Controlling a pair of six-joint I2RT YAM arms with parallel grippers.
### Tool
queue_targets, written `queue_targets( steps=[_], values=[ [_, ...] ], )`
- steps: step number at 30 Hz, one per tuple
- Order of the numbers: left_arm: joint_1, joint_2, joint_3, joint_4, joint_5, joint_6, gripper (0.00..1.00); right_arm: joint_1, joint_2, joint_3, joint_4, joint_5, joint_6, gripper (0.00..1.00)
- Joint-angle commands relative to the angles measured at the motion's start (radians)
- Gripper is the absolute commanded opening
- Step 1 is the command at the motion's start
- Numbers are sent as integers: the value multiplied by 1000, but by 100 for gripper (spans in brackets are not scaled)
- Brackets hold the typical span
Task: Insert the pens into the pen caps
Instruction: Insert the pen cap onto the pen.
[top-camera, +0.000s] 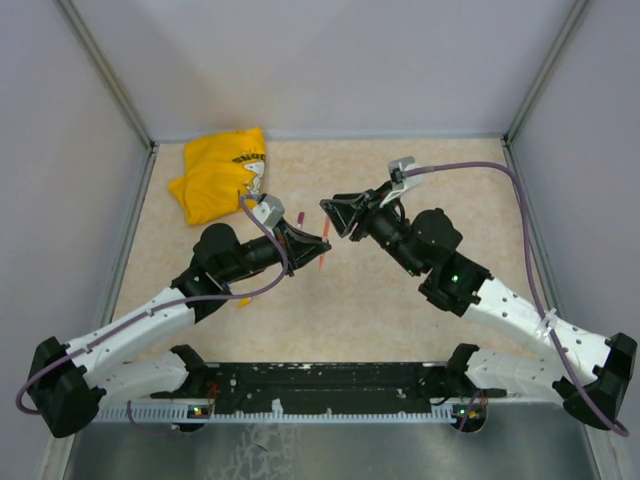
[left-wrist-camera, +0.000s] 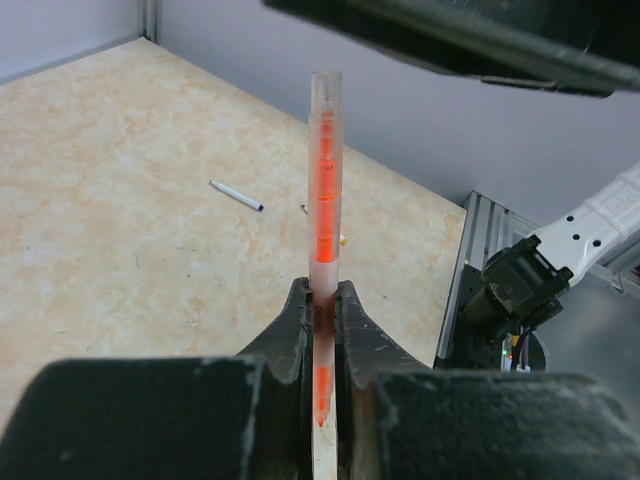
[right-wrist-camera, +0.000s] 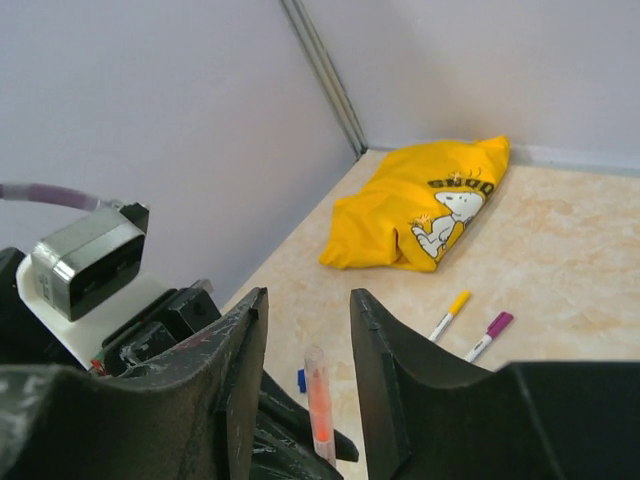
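Your left gripper (left-wrist-camera: 323, 296) is clamped on the orange-red pen (left-wrist-camera: 324, 180), holding it upright, likely so its free end stands clear for a cap. Your right gripper (right-wrist-camera: 308, 300) hangs spread and empty just beside that pen. A yellow-capped pen (right-wrist-camera: 450, 313) and a purple-capped pen (right-wrist-camera: 487, 335) lie well beyond it.

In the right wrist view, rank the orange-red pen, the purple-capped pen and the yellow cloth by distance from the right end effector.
1. orange-red pen, centre, just ahead of the right end effector.
2. purple-capped pen, on the table, right.
3. yellow cloth, far corner.
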Motion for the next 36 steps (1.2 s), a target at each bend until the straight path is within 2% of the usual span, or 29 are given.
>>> queue_targets(
  steps=[1, 8, 15, 26, 36],
  values=[
    [3, 4, 29, 26, 24, 7, 0, 7, 17, 48, -23, -40, 14, 37],
    [3, 5, 32, 25, 26, 6, 0, 6, 19, 33, -42, -63, 22, 28],
    [4, 10, 43, 24, 18, 8, 0, 6, 26, 21, -61, -88, 27, 25],
    [5, 20, 78, 25, 2, 6, 0, 7, 22, -8, -71, -99, 29, 1],
    [3, 3, 153, 27, -58, 26, 0, 6, 29, -56, -119, -117, -23, 0]
  ],
)
